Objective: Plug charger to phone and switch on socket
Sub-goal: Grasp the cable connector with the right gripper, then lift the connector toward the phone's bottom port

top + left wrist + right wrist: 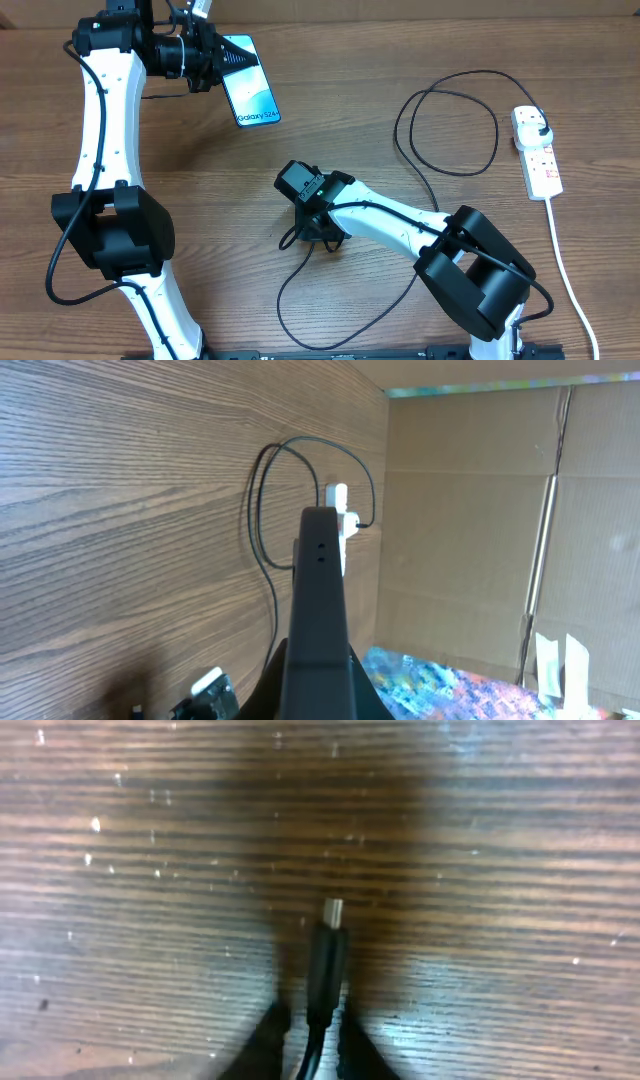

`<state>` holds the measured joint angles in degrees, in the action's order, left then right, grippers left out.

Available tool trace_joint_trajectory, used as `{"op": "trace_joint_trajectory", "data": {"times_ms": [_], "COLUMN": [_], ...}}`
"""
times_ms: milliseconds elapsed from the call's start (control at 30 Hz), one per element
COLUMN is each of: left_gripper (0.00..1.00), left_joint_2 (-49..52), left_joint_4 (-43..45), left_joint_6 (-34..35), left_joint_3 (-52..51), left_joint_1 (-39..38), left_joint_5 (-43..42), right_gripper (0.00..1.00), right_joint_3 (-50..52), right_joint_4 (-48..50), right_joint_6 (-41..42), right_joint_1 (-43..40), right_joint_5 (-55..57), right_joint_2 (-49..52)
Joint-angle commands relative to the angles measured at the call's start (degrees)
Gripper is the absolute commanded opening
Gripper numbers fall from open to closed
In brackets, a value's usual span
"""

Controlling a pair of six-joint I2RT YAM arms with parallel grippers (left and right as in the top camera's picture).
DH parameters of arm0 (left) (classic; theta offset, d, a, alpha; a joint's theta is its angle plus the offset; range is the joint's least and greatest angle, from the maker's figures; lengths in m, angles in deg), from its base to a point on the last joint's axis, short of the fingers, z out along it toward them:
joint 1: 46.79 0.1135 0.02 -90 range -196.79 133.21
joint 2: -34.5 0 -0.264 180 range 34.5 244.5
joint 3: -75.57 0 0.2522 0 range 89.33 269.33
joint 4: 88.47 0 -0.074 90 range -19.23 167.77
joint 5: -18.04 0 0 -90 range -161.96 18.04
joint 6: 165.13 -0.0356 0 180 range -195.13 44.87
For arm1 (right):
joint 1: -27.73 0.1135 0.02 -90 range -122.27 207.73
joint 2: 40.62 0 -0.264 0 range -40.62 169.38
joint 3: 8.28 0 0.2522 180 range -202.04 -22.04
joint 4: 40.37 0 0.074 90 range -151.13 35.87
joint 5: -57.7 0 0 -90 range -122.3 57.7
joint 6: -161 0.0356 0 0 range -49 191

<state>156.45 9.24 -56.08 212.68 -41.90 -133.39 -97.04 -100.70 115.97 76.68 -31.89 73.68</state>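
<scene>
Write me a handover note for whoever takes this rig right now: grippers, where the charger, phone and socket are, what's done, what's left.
Left gripper: shut on the phone, at the far left of the table.
Right gripper: closing on the charger just behind its connector tip, mid-table.
Socket: right side, with the charger's white plug in it; switch position unreadable.
Done: phone gripped, charger almost.
Left: push the connector into the phone, then switch the socket on.

Left arm (122,100) links: white, smooth tubes
Right arm (395,228) links: white too
Joints (125,232): black, bulky housings
Cables (103,100): thin, black
Fingers (262,1042): black
</scene>
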Motion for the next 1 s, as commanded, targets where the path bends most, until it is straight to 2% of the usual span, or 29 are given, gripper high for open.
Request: {"op": "trace_joint_trajectory", "data": {"times_ms": [0, 367, 500, 700, 967], "left_gripper": [0.04, 0.04, 0.04, 0.04, 0.04], "left_joint_2": [-0.2, -0.2, -0.2, -0.2, -0.2], "left_joint_4": [0.2, 0.0, 0.2, 2.6, 6.2], "left_joint_6": [-1.0, -1.1, -1.1, -1.1, 0.1], "left_joint_3": [0.5, 0.5, 0.5, 0.5, 0.5], "left_joint_1": [-0.1, 0.1, 0.2, 1.4, 3.0], "left_joint_5": [-1.0, -1.2, -1.3, -7.4, -14.7], "right_gripper": [0.04, 0.04, 0.04, 0.04, 0.04], "right_joint_3": [-1.0, -3.1, -4.8, -5.0, -5.0], "right_joint_4": [-0.3, -3.1, -5.0, -3.1, 7.4], "right_joint_6": [0.4, -0.2, -3.9, -12.1, -22.6], "right_joint_1": [0.0, -3.9, -8.1, -16.4, -26.2], "right_joint_5": [0.4, -1.2, -6.1, -25.5, -63.4], "right_joint_2": [0.9, 0.7, 0.1, -2.6, -3.5]}}
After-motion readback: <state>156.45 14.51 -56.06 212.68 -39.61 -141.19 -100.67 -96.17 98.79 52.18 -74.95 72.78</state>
